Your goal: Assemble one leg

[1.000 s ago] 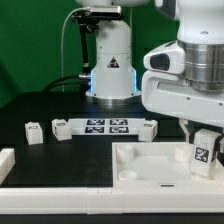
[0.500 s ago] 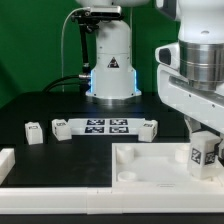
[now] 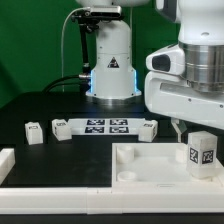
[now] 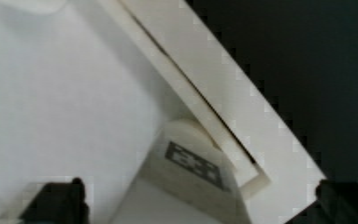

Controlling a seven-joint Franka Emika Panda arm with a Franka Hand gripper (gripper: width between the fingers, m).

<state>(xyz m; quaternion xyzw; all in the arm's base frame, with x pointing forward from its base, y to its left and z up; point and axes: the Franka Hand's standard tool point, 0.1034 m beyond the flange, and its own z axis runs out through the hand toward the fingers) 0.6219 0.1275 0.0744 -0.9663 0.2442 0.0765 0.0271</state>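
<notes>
One leg (image 3: 203, 150), a small white block with a square marker tag, stands upright on the big white tray (image 3: 150, 166) near its corner on the exterior view's right. My gripper (image 3: 197, 126) hangs just above it, open, and holds nothing. In the wrist view the leg (image 4: 202, 160) lies between my two dark fingertips (image 4: 55, 202), which stand wide apart on either side of it without touching, next to the tray's raised rim (image 4: 194, 70). Three more legs lie on the dark table: two on the exterior view's left (image 3: 35, 131) (image 3: 62, 127) and one (image 3: 149, 127) nearer the middle.
The marker board (image 3: 105, 126) lies flat between the loose legs. The robot's white base (image 3: 110, 60) stands behind it. A white part's edge (image 3: 5, 160) shows at the exterior view's lower left. A low white wall (image 3: 60, 195) runs along the front.
My gripper has let go of the leg. The leg stays upright on the tray on the exterior view's right.
</notes>
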